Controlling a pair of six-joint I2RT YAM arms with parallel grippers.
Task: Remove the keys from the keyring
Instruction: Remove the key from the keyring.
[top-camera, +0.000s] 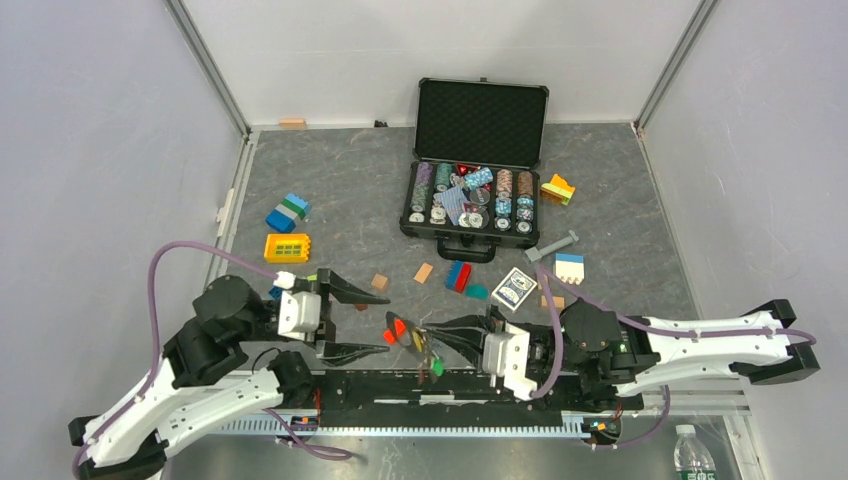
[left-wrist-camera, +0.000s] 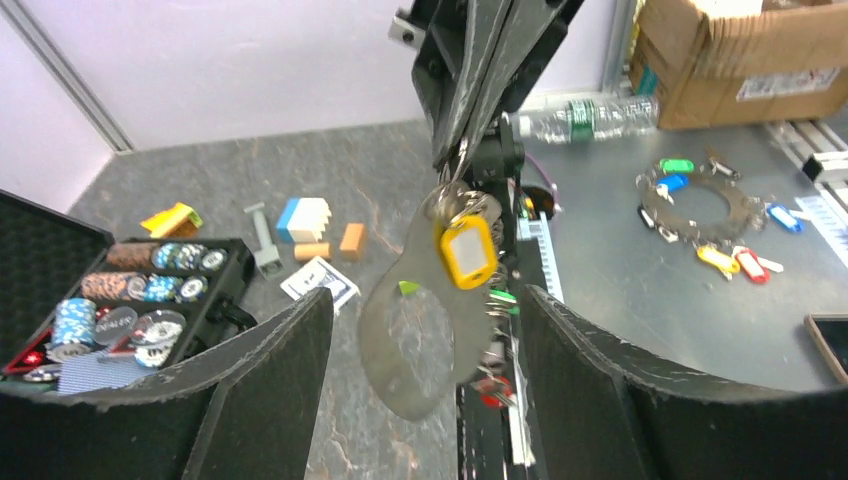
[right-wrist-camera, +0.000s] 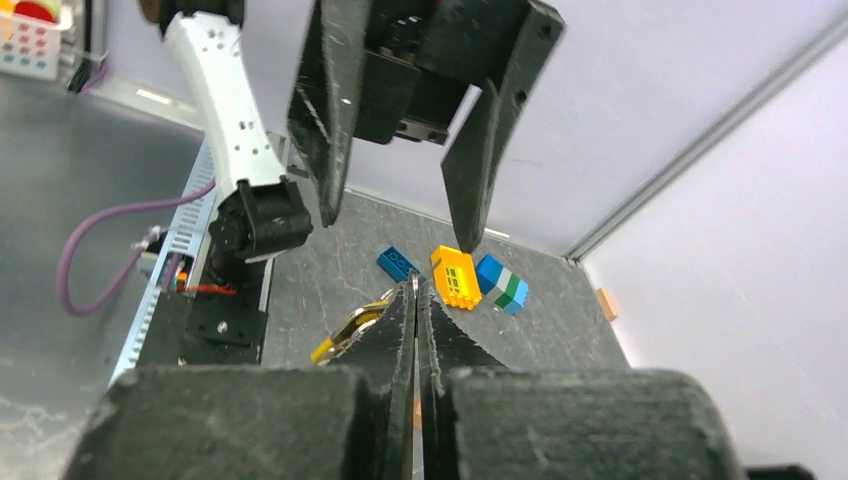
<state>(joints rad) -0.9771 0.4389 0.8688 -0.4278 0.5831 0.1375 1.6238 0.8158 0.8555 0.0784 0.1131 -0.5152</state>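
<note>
The keyring (left-wrist-camera: 400, 375) is a flat grey metal ring with a wide hole, hanging edge-on in the air. Keys hang on it with a yellow tag (left-wrist-camera: 467, 250), green tags (left-wrist-camera: 503, 297) and a red tag (left-wrist-camera: 495, 385). My right gripper (top-camera: 432, 338) is shut on the keyring's top edge, its fingertips (right-wrist-camera: 412, 295) pressed together with the yellow tag (right-wrist-camera: 345, 335) beside them. My left gripper (top-camera: 383, 322) is open and empty, its fingers (left-wrist-camera: 260, 380) on either side of the hanging keyring without touching it. In the top view the keyring (top-camera: 412, 340) sits between both grippers, above the near table edge.
An open poker chip case (top-camera: 478, 190) stands at the back. A yellow block (top-camera: 288, 246), blue-green blocks (top-camera: 288, 211), a red-blue block (top-camera: 458, 275) and a card deck (top-camera: 515, 288) lie on the mat. A second ring with tagged keys (left-wrist-camera: 700, 205) lies on the metal bench.
</note>
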